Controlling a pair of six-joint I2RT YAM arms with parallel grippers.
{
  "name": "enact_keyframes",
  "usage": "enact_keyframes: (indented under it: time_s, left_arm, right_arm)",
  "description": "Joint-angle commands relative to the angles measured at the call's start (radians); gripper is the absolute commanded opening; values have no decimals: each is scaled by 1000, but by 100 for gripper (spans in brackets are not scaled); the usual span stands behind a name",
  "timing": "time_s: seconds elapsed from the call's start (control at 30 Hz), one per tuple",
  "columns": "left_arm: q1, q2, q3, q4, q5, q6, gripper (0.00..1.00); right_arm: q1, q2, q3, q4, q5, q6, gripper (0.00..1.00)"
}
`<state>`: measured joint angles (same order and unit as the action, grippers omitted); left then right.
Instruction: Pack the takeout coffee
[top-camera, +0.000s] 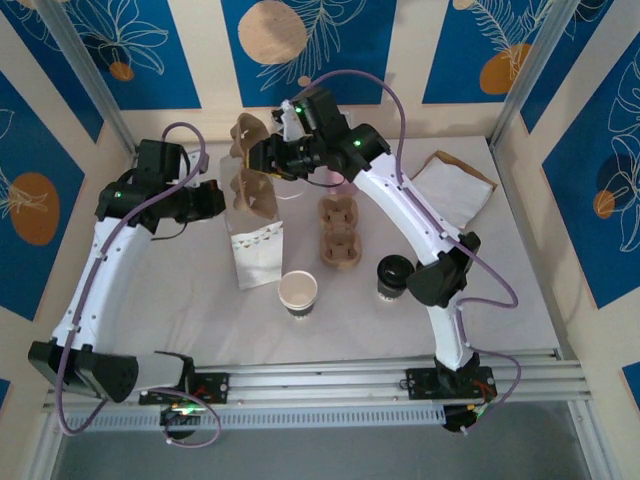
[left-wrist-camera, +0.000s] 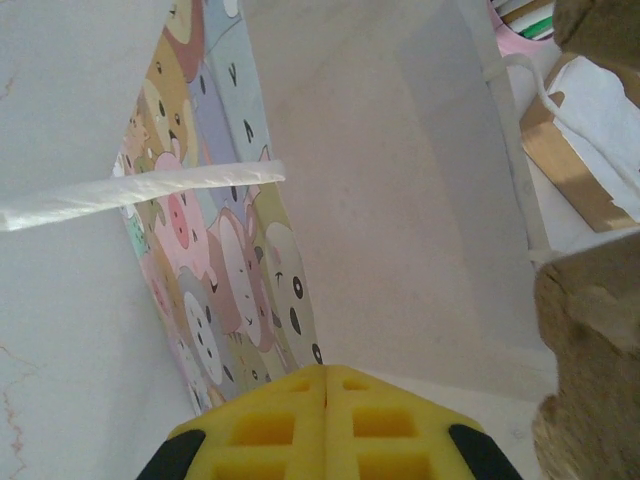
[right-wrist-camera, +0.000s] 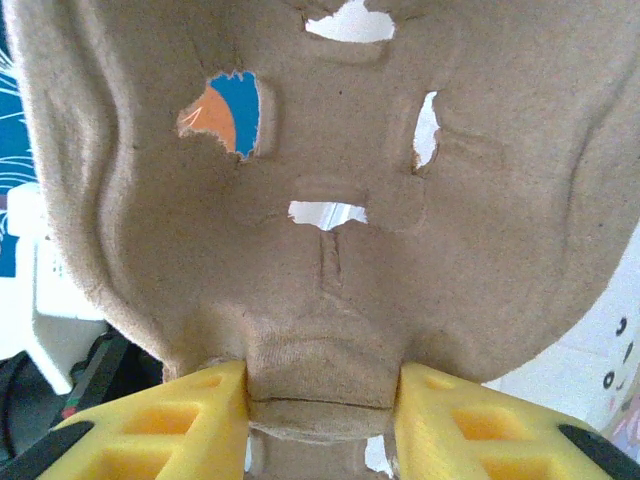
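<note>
- Gripping a moulded pulp cup carrier (right-wrist-camera: 330, 200) by its narrow middle, the right end effector (right-wrist-camera: 320, 400) has one yellow pad on each side of it.
- In the top view, the right end effector (top-camera: 272, 158) holds that carrier (top-camera: 252, 190) on edge at the open mouth of a white paper bag (top-camera: 258, 255) standing on the worktop (top-camera: 200, 320).
- The left end effector (left-wrist-camera: 325, 390) is clenched, its pads pressed flat together just beside the bag's cartoon-printed side (left-wrist-camera: 220, 300). Whether paper is pinched between them cannot be told.
- From above, the left end effector (top-camera: 215, 200) sits at the bag's left side.
- The takeout coffee (top-camera: 394, 272), black lid on, stands upright on the worktop to the right, close to the right arm and well apart from the bag.
- A lidless white paper cup (top-camera: 298, 292) stands just in front of the bag.
- A second pulp carrier (top-camera: 338, 232) lies flat between bag and coffee.
- A shallow brown cardboard box (top-camera: 455, 185) lies at the far right.
</note>
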<state>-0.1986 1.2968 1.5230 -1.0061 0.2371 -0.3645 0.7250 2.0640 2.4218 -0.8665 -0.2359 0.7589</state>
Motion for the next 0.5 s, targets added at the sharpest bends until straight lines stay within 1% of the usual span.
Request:
enact_keyframes:
  time_s: [0.0,0.47]
  left_arm:
    - [-4,-23,-4,11,27,-7,0]
    - [-4,-31,-16,20,18,-8,0]
  right_arm:
    - [11,19,9,24,41,-50,41]
    - [54,31,-14,9,104,-109,40]
